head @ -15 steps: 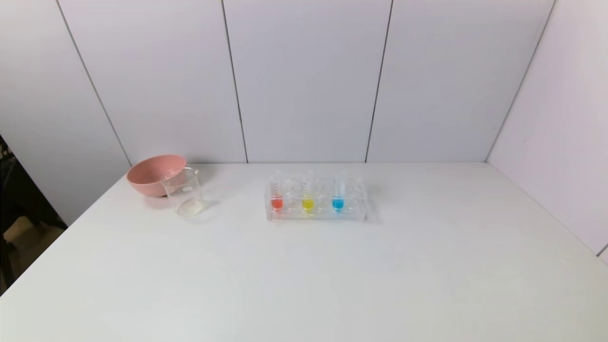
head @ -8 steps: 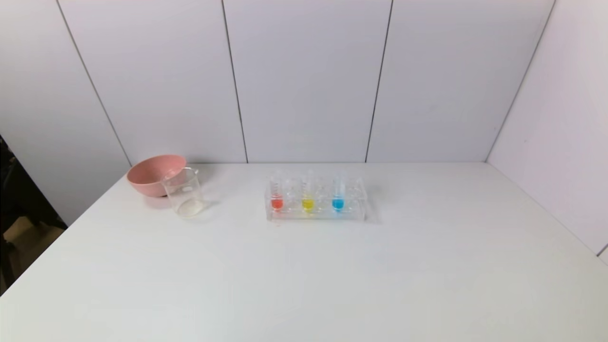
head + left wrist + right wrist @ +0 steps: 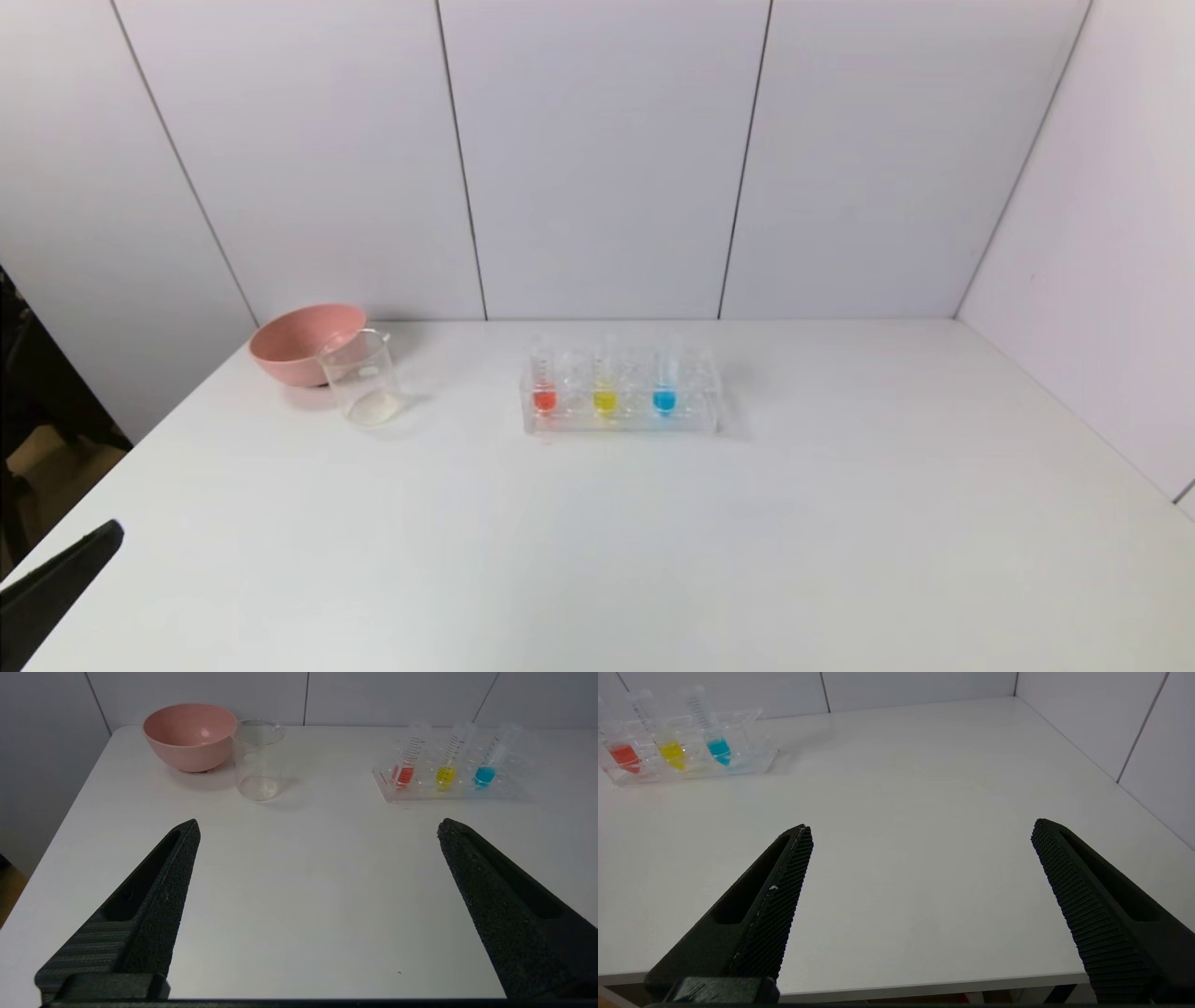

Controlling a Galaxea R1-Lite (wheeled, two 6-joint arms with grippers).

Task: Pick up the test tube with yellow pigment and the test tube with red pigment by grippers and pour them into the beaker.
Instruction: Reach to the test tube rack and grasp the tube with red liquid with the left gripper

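The red-pigment test tube (image 3: 543,385), the yellow-pigment test tube (image 3: 605,385) and a blue-liquid tube (image 3: 665,383) stand upright in a clear rack (image 3: 621,420) at the table's middle back. All three also show in the left wrist view: the red tube (image 3: 404,763), the yellow tube (image 3: 449,763). The clear beaker (image 3: 362,378) stands left of the rack, and shows in the left wrist view (image 3: 258,760). My left gripper (image 3: 317,828) is open and empty over the table's near left; one finger tip (image 3: 65,579) shows in the head view. My right gripper (image 3: 921,828) is open and empty at the near right edge.
A pink bowl (image 3: 301,342) sits just behind and left of the beaker, touching or nearly so. The white table (image 3: 653,541) is walled at the back and right. Its left edge drops off beside the bowl.
A black finger of my left gripper has come into the head view at the lower left corner. The tubes, rack, beaker and bowl have not moved.
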